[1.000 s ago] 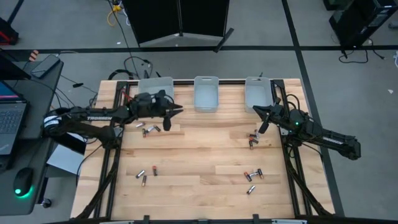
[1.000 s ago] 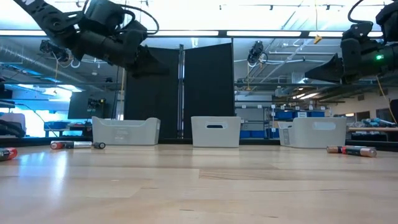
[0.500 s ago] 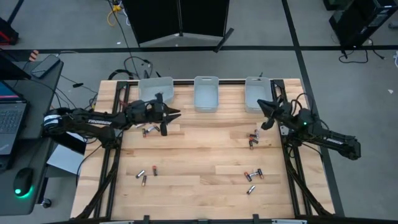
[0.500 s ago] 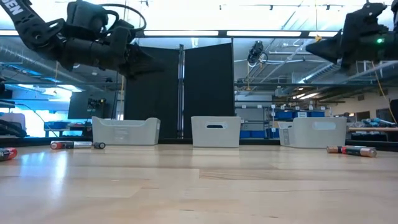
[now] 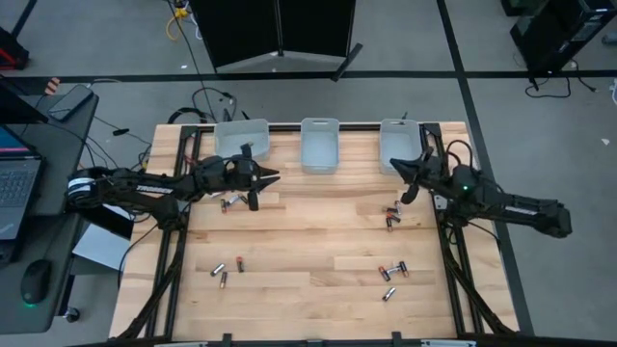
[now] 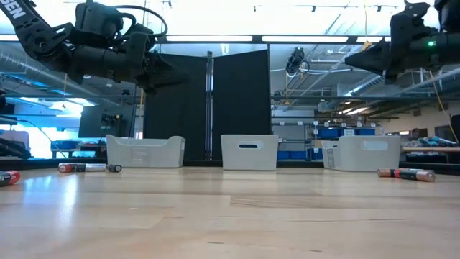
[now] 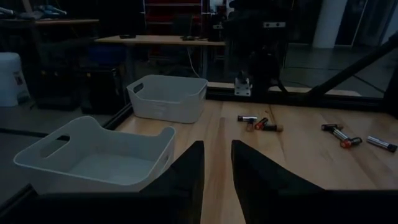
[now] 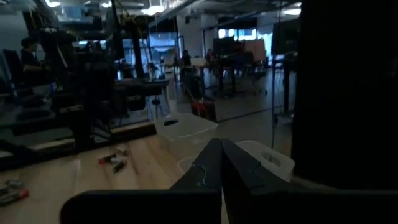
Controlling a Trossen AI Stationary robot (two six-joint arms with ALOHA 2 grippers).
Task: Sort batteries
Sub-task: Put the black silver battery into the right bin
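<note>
Batteries lie flat on the wood table in groups: a few [image 5: 231,200] below my left gripper, a few [image 5: 392,214] near my right gripper, and two groups nearer the front [image 5: 224,270] [image 5: 390,275]. My left gripper [image 5: 262,185] hangs above the table beside the left group, fingers open with a narrow gap [image 7: 216,163]. My right gripper [image 5: 397,172] is raised near the right bin's near corner, its fingers shut [image 8: 220,146]. No battery shows between them. In the low view both grippers [image 6: 176,74] [image 6: 350,62] are high above the tabletop.
Three translucent bins stand along the far edge: left [image 5: 241,140], middle [image 5: 320,145], right [image 5: 400,145]. The table's middle is bare wood [image 5: 308,231]. Beyond the table's left side are a desk with a laptop [image 5: 19,183] and a mouse [image 5: 37,280].
My right gripper has risen from beside the right group of batteries and swung toward the far edge near the right bin. My left gripper has barely moved. The batteries lie where they were.
</note>
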